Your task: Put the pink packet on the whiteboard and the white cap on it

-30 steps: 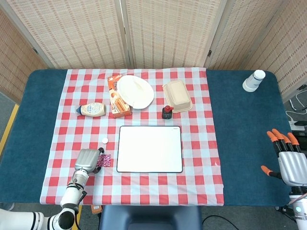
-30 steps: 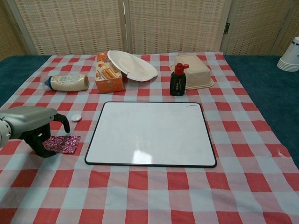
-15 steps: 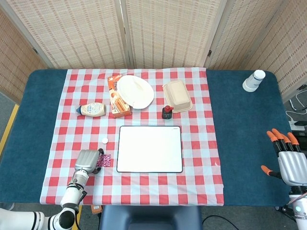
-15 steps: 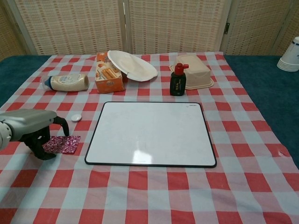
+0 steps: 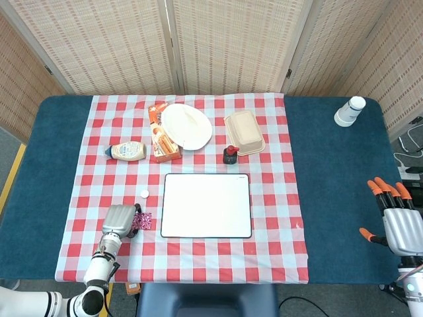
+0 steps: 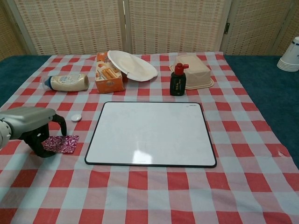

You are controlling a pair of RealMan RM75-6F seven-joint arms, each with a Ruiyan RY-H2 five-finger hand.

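Pink packet [image 6: 61, 143] lies left of the whiteboard [image 6: 150, 133], not yet lifted. The left hand [image 6: 35, 129] curls over its edge to grip it; whether it is clamped, I cannot tell.

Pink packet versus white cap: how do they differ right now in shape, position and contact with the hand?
The pink packet is a flat, shiny rectangle; the white cap is a small round disc. The packet lies nearer the table's front edge, the cap further back. The left hand is over the packet's left end, while the cap sits apart, untouched. Both rest on the checked cloth, left of the whiteboard, not on it.
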